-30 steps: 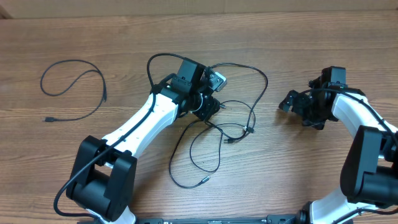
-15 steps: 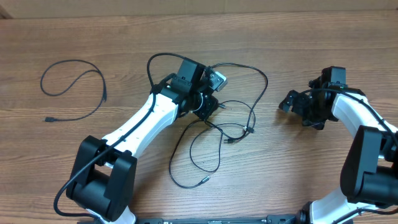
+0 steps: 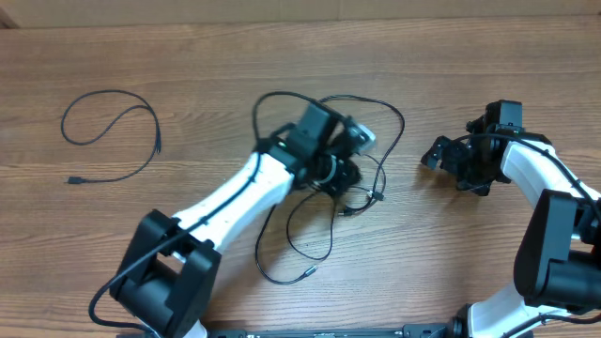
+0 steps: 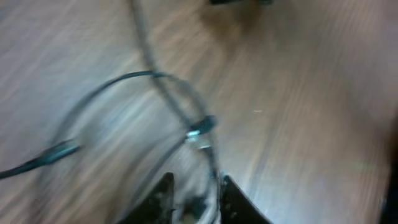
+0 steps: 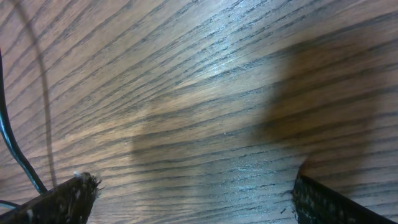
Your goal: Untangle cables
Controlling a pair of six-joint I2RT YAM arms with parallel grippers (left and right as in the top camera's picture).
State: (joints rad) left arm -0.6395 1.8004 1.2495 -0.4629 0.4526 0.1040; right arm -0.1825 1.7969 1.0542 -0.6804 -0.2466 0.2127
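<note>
Left end effector (image 4: 194, 186) is up over the tangled cables (image 3: 376, 194) mid-surface (image 3: 470, 56), its fingers pinched close above a strand, though the wrist view is blurry. Right end effector (image 5: 193, 190) hangs well to the right, fingers wide apart. One loose cable (image 3: 120, 92) lies alone far left.

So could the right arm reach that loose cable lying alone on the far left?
Probably not. The loose cable lies far to the left of the right claw, with the left arm and the tangle between them.
</note>
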